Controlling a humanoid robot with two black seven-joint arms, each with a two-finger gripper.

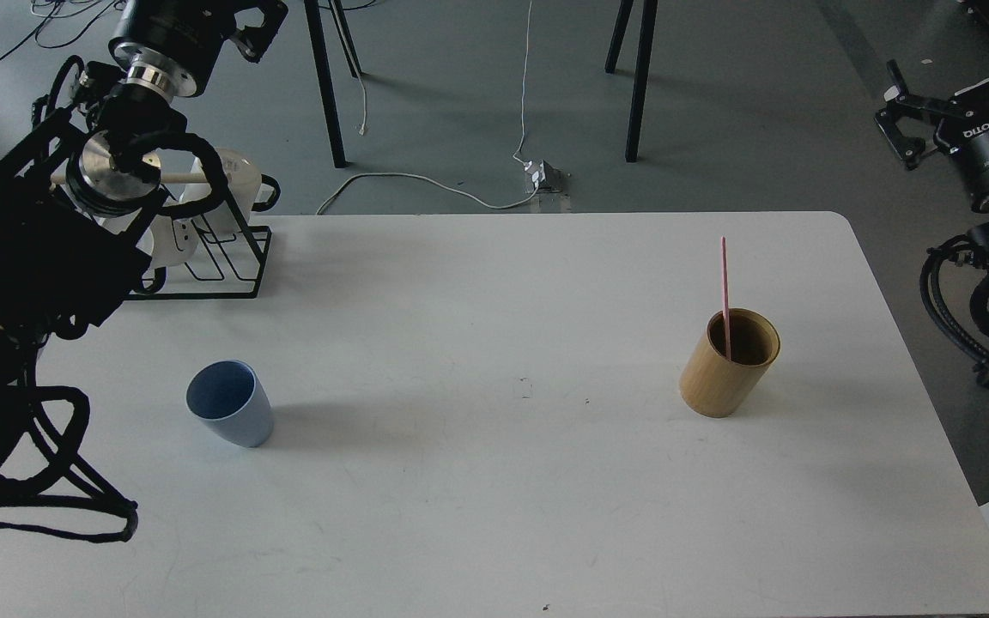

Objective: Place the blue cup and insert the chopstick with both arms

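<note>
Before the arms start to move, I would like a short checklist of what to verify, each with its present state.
1. Blue cup stands upright, mouth free: ok.
2. Chopstick reachable, standing in the bamboo cylinder: ok.
3. Left hand empty and open: cannot tell, partly out of view.
4. Right hand open, holding nothing: ok.
5. Table bare between cup and cylinder: ok.
6. Mug rack close behind the left arm: not ok, mind it.
</note>
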